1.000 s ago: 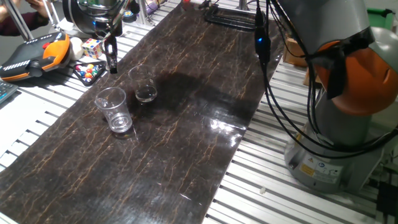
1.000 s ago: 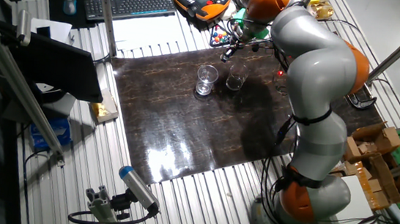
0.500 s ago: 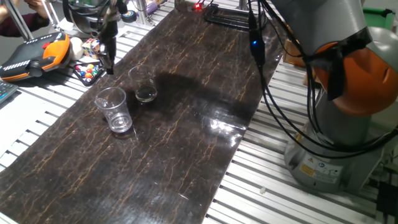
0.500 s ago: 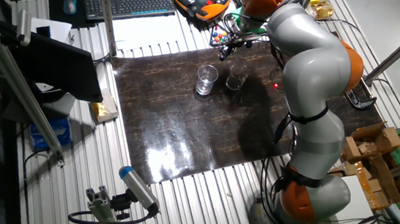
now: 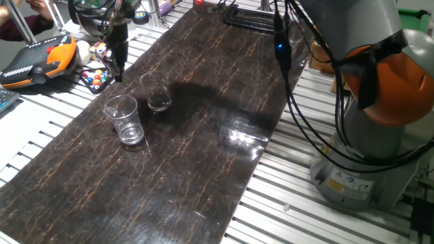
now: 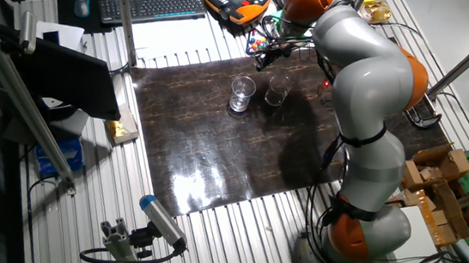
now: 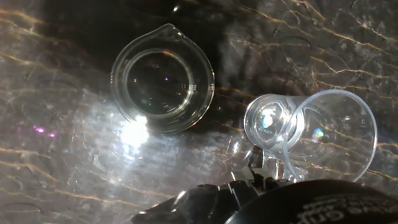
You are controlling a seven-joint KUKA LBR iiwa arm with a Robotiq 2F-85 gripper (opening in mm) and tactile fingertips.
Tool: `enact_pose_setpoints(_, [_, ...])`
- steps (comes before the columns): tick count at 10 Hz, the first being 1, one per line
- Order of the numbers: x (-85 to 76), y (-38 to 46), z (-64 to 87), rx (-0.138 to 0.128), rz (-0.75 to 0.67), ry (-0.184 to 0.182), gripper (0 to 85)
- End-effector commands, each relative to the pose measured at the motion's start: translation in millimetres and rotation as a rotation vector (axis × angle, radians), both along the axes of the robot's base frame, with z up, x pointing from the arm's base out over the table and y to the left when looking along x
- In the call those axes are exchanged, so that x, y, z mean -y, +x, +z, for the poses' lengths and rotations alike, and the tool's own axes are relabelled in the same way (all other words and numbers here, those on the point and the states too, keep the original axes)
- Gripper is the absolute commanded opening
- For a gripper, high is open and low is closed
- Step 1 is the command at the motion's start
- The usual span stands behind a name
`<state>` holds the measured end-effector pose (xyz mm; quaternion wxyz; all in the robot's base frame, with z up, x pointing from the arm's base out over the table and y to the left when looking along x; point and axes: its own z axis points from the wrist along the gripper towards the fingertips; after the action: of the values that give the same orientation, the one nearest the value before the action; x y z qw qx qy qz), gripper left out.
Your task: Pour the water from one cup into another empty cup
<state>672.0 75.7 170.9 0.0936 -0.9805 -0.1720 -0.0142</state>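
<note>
Nearest on the dark mat stands the tall clear tumbler, upright, close to the mat's long edge on the side where the orange hand controller lies. This is most likely the cup to pour into. It looks empty; the water is in the short cup.

Just behind it stands the short clear cup, also upright. The two cups are near each other but do not touch. Seen from the hand camera, the short cup has a little pouring lip on its rim, and the tumbler sits off to one side of it.

Farther back the gripper hangs above that same edge of the mat, behind both cups, and holds nothing. Its jaws are together.

The job is most likely at its start: the arm has to go and take the short cup. To do it well, the jaws should open wide and go one on each side of the short cup's wall, about halfway up. The tumbler stands off to one side, not between the gripper and the short cup, but the arm should keep clear of it and not bump it. The squeeze should be soft, because a thin cup can bend or crack.
</note>
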Motion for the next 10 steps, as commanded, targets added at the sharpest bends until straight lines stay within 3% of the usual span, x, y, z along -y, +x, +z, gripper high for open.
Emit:
enact_pose_setpoints(1, [-1.4, 0.3, -2.1, -0.016, 0.002, -0.006, 0.7])
enact_pose_setpoints(4, [-7.8, 2.3, -7.7, -0.019, 0.003, -0.015, 0.7])
enact_pose_setpoints(10, [-10.8, 4.1, -11.3, 0.01, -0.003, -0.025, 1.0])
